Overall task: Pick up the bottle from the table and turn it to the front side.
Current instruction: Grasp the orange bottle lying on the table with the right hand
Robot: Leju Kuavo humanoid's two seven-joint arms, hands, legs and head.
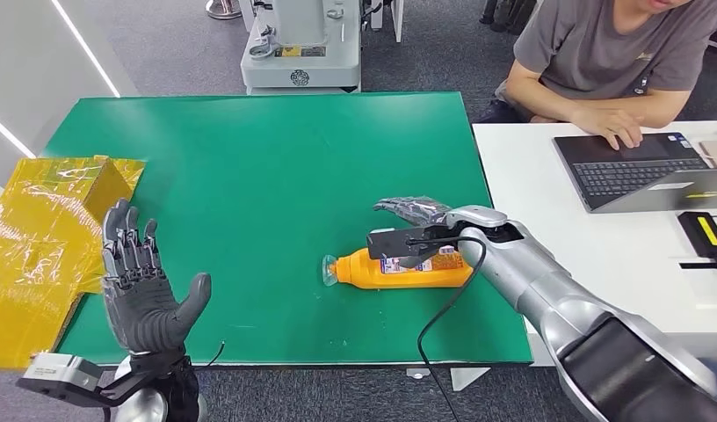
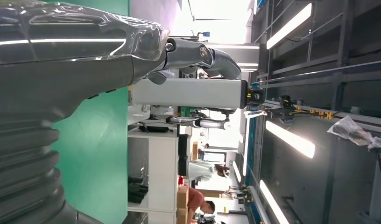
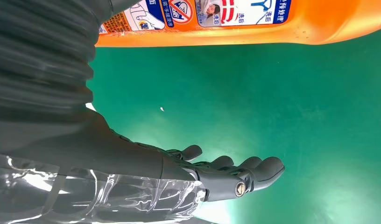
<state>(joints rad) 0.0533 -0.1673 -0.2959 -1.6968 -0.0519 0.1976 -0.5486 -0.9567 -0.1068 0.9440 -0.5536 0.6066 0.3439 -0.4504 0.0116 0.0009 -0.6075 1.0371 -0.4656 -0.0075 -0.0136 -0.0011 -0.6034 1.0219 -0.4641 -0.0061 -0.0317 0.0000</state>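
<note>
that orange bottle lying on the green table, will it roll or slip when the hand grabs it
The orange bottle lies on its side on the green table, so a nudge could probably roll it. Its plastic looks smooth and glossy, with a slick label, so it may slip. The right hand hovers open just above it.

bare green mat (image 1: 249, 176) around bottle (image 1: 399, 268); yellow box (image 1: 39, 237) left

Looks like a robotics lab — green test mat (image 1: 249, 193) mid-frame, person (image 1: 601, 61) at a laptop (image 1: 636, 171) upper right, machine base (image 1: 300, 44) top centre.
</note>
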